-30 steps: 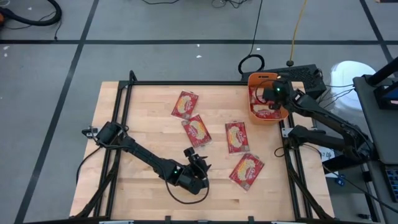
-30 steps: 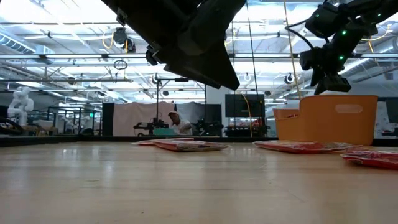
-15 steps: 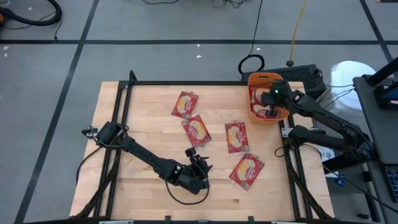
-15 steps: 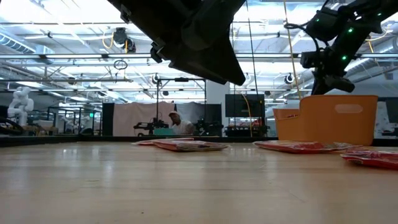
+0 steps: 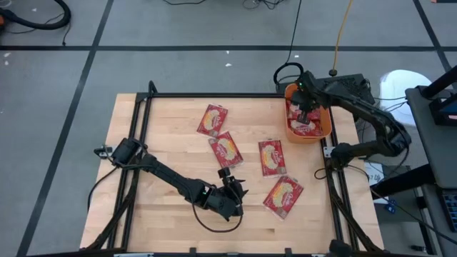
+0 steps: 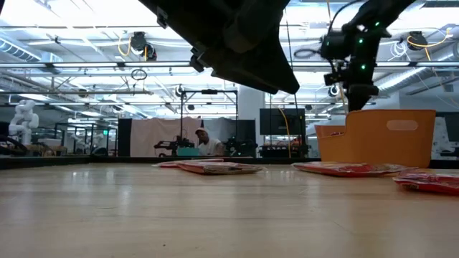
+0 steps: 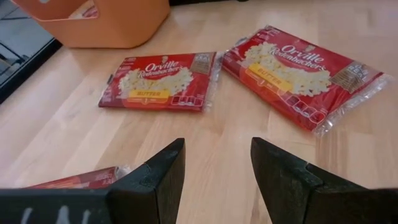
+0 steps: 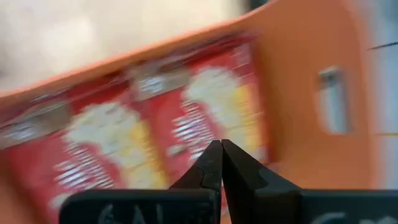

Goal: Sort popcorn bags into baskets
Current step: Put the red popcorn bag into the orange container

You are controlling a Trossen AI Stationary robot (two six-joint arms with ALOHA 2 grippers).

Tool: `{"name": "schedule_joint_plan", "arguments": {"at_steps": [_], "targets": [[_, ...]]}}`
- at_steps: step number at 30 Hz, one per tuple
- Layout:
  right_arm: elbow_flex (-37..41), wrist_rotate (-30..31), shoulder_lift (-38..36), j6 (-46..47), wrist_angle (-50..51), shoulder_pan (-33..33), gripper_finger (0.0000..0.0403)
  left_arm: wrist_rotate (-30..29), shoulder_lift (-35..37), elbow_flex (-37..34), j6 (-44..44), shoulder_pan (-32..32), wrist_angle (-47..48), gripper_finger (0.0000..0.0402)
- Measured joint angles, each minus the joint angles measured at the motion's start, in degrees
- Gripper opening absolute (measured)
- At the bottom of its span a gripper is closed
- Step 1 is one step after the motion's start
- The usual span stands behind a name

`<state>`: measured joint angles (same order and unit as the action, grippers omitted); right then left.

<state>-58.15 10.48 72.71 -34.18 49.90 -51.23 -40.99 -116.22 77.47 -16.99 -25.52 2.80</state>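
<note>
Several red popcorn bags lie flat on the wooden table: one [image 5: 213, 120] at the far middle, one [image 5: 226, 150] below it, one [image 5: 272, 157] right of centre and one [image 5: 283, 195] nearer the front. More bags [image 8: 118, 140] lie inside the orange basket [image 5: 319, 133] at the far right corner. My right gripper [image 5: 305, 109] hovers shut just above those bags [image 5: 305, 127], with nothing between its fingers. My left gripper [image 7: 214, 149] stands open above bare wood near the table's front middle [image 5: 235, 184]; two bags [image 7: 160, 81] [image 7: 298, 65] lie ahead of it.
The basket [image 6: 391, 136] stands at the table's far right edge, its wall rising above the bags. A black frame [image 5: 214, 96] runs round the table. Bare wood lies at the table's left and along the near edge. In the room behind stands a person [image 6: 203, 142].
My right gripper has come down a little over the basket, its arm swinging round above it. My left gripper has shifted a little toward the table's right edge. The bags on the table lie as before.
</note>
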Motion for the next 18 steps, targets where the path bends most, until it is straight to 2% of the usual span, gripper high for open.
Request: {"name": "schedule_joint_plan", "arguments": {"at_steps": [3,9,15,18], "targets": [[-0.83,-3.26,3.83,0.30,3.41,-1.38,0.0000,0.02,0.00,0.00,-0.20,0.00,-0.02,0.0186],[0.19,-2.90,8.94,-0.56,3.59,-2.80,0.0000,0.02,0.00,0.00,-1.09,-0.50,0.00,0.0186],[0.26,3.54,13.47,-0.36,0.88,-4.04,0.0000,0.03,0.00,0.00,-1.31,-0.55,-0.02,0.0186],[0.26,4.57,15.09,-0.04,-1.48,-4.66,0.0000,0.02,0.00,0.00,-1.59,-0.52,0.00,0.0186]]}}
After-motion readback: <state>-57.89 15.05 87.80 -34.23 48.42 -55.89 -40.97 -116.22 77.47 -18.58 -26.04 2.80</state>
